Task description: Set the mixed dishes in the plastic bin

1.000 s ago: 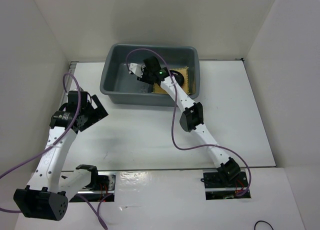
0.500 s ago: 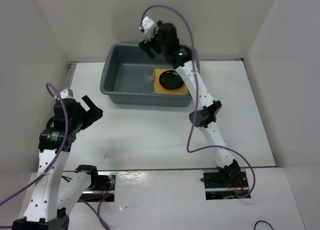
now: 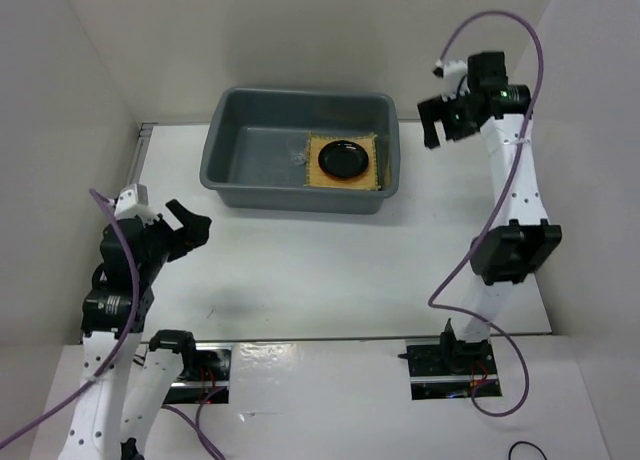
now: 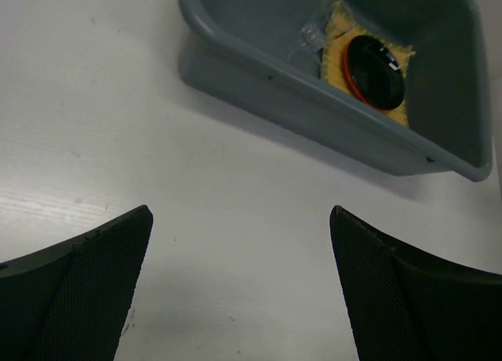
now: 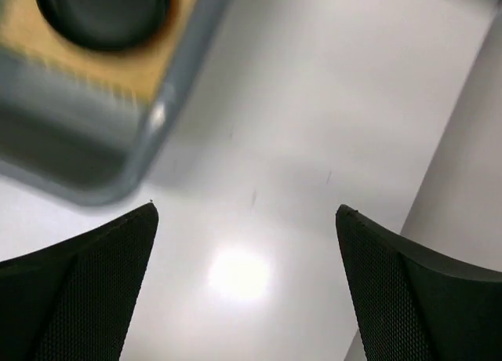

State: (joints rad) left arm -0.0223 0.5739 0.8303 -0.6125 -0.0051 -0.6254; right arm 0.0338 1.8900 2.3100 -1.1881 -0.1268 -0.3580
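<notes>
The grey plastic bin (image 3: 222,160) stands at the back of the table. Inside it, on the right, lies the tan woven mat (image 3: 372,176), with the black plate (image 3: 343,159) stacked on an orange plate whose rim shows in the left wrist view (image 4: 354,88). The clear glass cup (image 3: 296,157) lies left of the mat. My right gripper (image 3: 440,132) is open and empty, held high to the right of the bin. My left gripper (image 3: 186,227) is open and empty over the table at the near left. The bin (image 4: 259,71) and the mat (image 4: 337,31) show in the left wrist view.
White walls close in the table on the left, back and right. The right wrist view shows the bin's right corner (image 5: 118,169), the mat (image 5: 118,74), the black plate (image 5: 102,8) and the white wall (image 5: 471,173) close on the right.
My right gripper rose out of the bin and swung right, ending beside the bin's right end. The glass cup stays in the bin. My left arm rose a little at the near left.
</notes>
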